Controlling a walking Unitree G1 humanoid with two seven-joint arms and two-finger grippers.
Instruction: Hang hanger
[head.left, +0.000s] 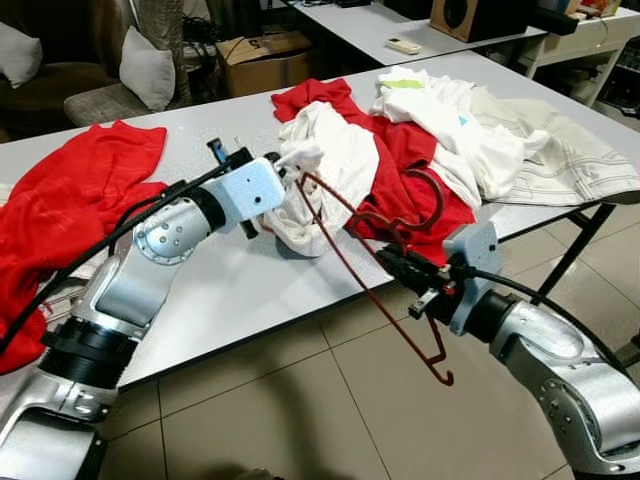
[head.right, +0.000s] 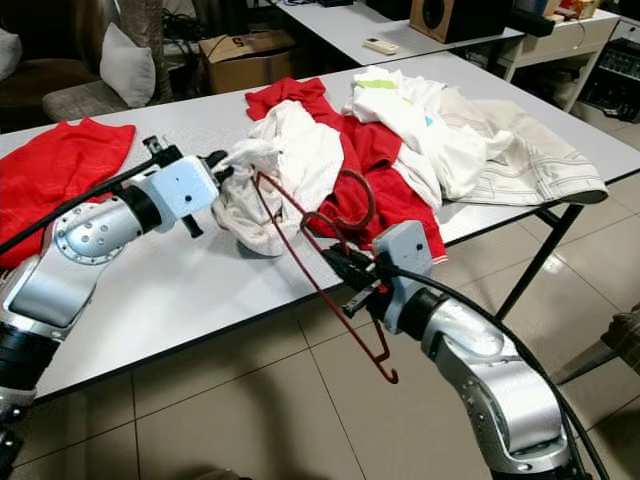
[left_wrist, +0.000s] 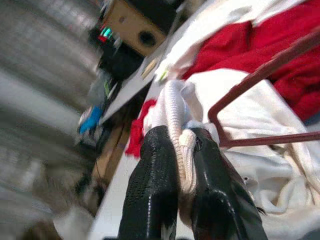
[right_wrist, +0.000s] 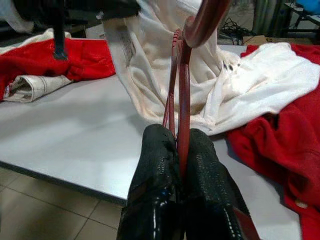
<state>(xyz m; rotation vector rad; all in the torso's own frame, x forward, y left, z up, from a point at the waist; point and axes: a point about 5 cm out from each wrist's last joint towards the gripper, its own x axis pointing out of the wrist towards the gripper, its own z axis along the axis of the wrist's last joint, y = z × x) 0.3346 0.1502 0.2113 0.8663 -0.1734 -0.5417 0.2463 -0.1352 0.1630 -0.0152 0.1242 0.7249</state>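
- While two silver arms reach over the grey table (head.left: 230, 290) in the left eye view, one dark red wire hanger (head.left: 370, 280) slants off the table's front edge, its lower corner hanging above the tiled floor (head.left: 330, 420). The left gripper (head.left: 283, 172) pinches a fold of a white garment (head.left: 330, 165); the right gripper (head.left: 392, 262) clamps the hanger's thin wire. Two red cloths are countable: one spread flat at the table's left (head.left: 75, 200), one crumpled under the white heap (head.left: 400, 150).
- Seen from the right eye, a pale checked cloth (head.right: 530, 165) lies flat at the table's right end, and one cardboard box (head.right: 245, 55) sits behind the table.
- Along the left wrist view, both black fingers (left_wrist: 150, 195) press tight on a ribbed, rolled white hem, the hanger's bent wire just beside them.
- Along the right wrist view, the glossy black fingers (right_wrist: 155, 190) are closed on the hanger's paired wires, with soft, creased white fabric draped behind.
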